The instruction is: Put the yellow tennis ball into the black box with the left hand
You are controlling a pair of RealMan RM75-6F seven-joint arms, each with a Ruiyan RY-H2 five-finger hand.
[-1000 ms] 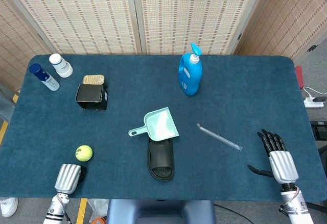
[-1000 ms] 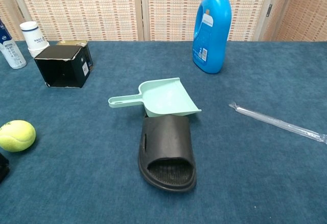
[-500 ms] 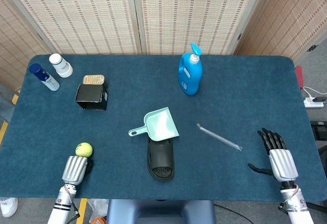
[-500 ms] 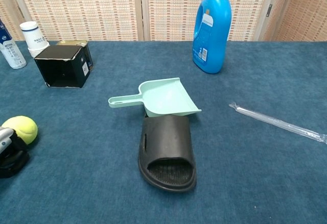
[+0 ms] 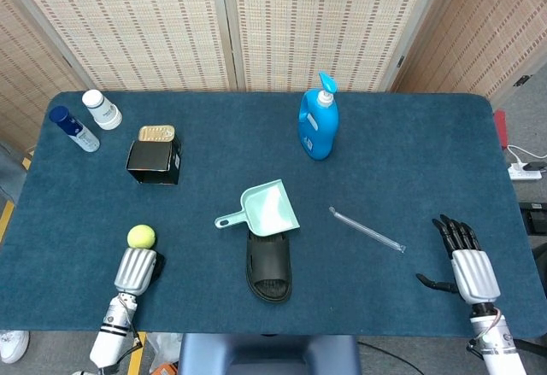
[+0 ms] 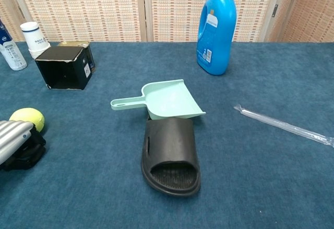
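Blue carpeted table (image 5: 410, 161) filling both views, backed by woven screens (image 5: 308, 16). Toward the far edge, right of centre, standing upright: blue detergent bottle (image 5: 319, 125). At the table's middle: black slipper (image 5: 269, 266), heel end under a pale green dustpan (image 5: 268, 208) that partly overlaps it, handle pointing left. Toward the far left: black box (image 5: 154, 161), open mouth facing the robot in the chest view, gold-topped tin (image 5: 156, 134) tight against its far side. Lying near the right side, well apart from the slipper: thin clear plastic rod (image 5: 367, 229).

Near the front right edge: right hand (image 5: 466, 262), palm down above the table, dark fingers (image 5: 454, 233) spread and straight, thumb out to the side, holding nothing.

Near the front left edge: left hand (image 5: 137, 270), silver back up, black fingers (image 6: 27, 154) curled underneath in the chest view; whether closed tight, cannot tell; nothing visibly gripped.

At the far left corner, side by side: stack of white paper cups and blue-capped bottle (image 5: 73, 129).

Just beyond the left hand's fingertips, on the table, touching or nearly so: yellow tennis ball (image 5: 141, 237), well short of the box, not inside it.
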